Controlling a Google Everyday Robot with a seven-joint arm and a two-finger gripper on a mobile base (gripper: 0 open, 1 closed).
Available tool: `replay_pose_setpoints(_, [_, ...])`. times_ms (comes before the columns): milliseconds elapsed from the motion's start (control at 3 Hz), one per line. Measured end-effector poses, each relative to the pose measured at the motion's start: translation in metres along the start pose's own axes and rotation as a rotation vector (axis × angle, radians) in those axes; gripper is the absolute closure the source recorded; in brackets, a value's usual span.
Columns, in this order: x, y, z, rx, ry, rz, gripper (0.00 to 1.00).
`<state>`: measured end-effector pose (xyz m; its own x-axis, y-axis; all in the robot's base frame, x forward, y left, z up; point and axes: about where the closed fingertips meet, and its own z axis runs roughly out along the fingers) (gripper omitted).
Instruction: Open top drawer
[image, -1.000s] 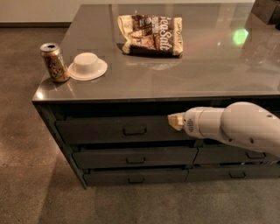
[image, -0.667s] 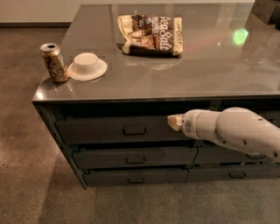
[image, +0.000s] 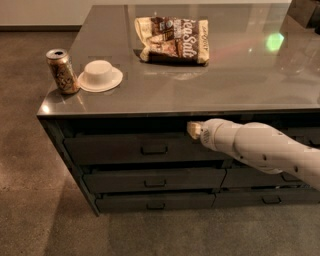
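A brownish, speckled floor (image: 30, 165) runs around a grey metal island, and its smooth countertop (image: 235, 80) fills the upper part of the view. Under the front lip, in the left stack, sits the top drawer (image: 110, 149) — the tallest front there, dark grey, with a small rectangular pull handle (image: 154, 149) at its centre. A dark band of shadow lies between the front's upper edge and the lip; how far out the drawer stands I cannot tell.

My gripper (image: 193, 130) is at that upper edge, right of the handle and a little above it, apart from it, its tan tip pointing left into the shadow. Whether it is wide or narrow, or has hold of anything, I cannot tell — only a small tan end shows past my white wrist. My arm (image: 260, 147) comes in low from the right edge of the view and rises gently leftward, nearly level. Its white shell covers the top drawer's right end and part of the right-hand stack (image: 272, 199).

Below the top drawer lie two shallower drawers, the middle one (image: 115, 181) and the bottom one (image: 125, 202), each with a like handle.

On the countertop, near the left front corner, a drink can (image: 62, 71) stands upright. Just beside it is a white bowl (image: 100, 75) that looks turned rim-down. Farther back a snack bag (image: 173, 40) lies flat, and a green spot of light (image: 274, 41) glows towards the right.
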<state>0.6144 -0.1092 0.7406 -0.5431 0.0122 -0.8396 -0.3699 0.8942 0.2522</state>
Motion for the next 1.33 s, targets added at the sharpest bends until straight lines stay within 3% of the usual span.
replay_pose_setpoints(333, [-0.008,0.002,0.018,0.007,-0.023,0.009,1.0])
replay_pose_setpoints(1333, [0.01,0.0,0.059,0.047,0.035,0.009,1.0])
